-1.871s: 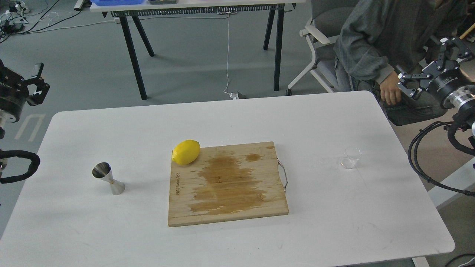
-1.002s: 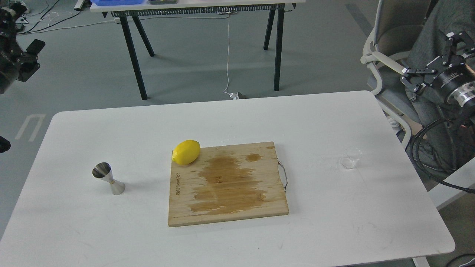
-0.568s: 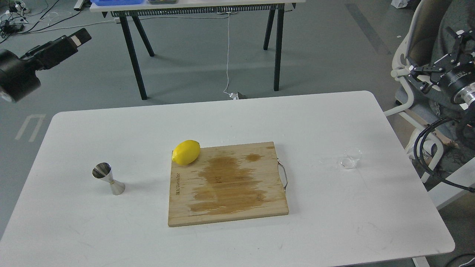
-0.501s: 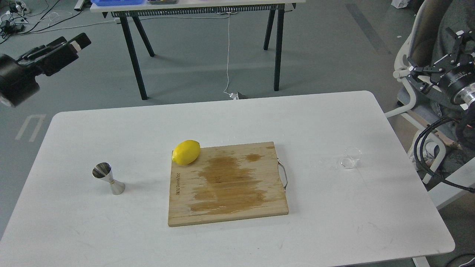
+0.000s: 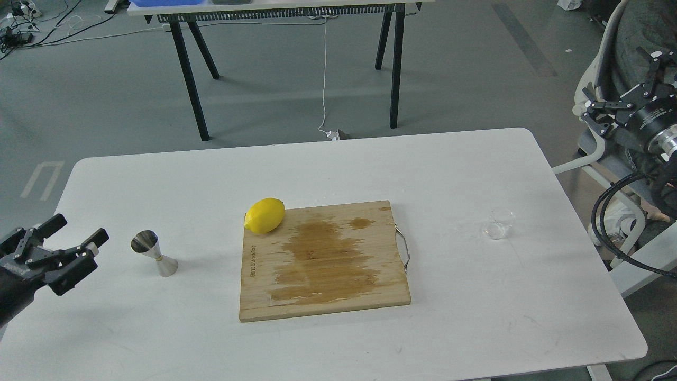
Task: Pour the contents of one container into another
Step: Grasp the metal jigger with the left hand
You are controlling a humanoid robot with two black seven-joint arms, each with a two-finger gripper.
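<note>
The steel hourglass jigger (image 5: 154,254) stands upright on the left part of the white table (image 5: 328,169). A small clear glass cup (image 5: 499,224) sits on the right part of the table, right of the cutting board. My left gripper (image 5: 78,229) is open just left of the jigger, well above the table, a short gap away from it. Off the table's right edge and well above the cup, my right gripper (image 5: 619,79) is open and holds nothing.
A wooden cutting board (image 5: 323,260) with a wet stain and a metal handle lies in the middle, a lemon (image 5: 264,215) at its back left corner. A chair with a seated person (image 5: 634,32) is at the right, behind my right arm. Another table stands behind.
</note>
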